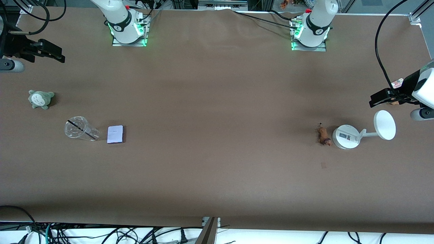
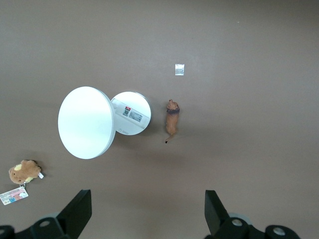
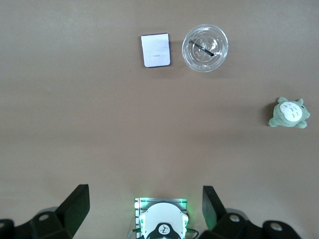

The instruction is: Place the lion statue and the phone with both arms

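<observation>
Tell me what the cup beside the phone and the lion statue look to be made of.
The cup looks like clear, glossy plastic: the brown table shows through its wall, and a dark straw-like stick lies inside it. The lion statue seems a hard, matte moulded figurine, likely plastic or resin, orange-brown with a darker head; its small size leaves the material open.

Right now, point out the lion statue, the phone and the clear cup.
lion statue [image 1: 323, 135]: front view, middle of its body.
phone [image 1: 115, 134]: front view, centre of its pale face.
clear cup [image 1: 76, 128]: front view, its lid.
</observation>
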Tool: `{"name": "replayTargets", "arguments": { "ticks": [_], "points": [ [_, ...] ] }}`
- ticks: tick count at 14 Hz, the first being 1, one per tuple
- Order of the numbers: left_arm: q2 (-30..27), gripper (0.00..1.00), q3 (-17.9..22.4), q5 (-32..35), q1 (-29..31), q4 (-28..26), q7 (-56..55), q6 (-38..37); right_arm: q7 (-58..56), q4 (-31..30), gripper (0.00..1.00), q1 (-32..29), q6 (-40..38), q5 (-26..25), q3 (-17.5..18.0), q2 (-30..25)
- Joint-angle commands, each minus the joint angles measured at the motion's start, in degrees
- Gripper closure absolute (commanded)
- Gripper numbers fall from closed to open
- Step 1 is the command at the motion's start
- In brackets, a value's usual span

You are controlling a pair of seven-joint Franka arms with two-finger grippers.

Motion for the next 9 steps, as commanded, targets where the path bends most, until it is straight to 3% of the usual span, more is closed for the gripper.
{"name": "replayTargets", "arguments": {
  "ticks": [1, 9],
  "points": [
    [0.3, 0.00, 0.2, -1.0, 0.0, 1.1, 1.1, -1.0, 0.0, -0.9, 0.00, -0.5, 0.6, -0.3, 1.2, -0.6],
    [0.3, 0.00, 0.2, -1.0, 0.0, 1.1, 1.1, -1.0, 0.1, -0.7, 0.00, -0.5, 0.6, -0.3, 1.3, -0.2]
  ]
}}
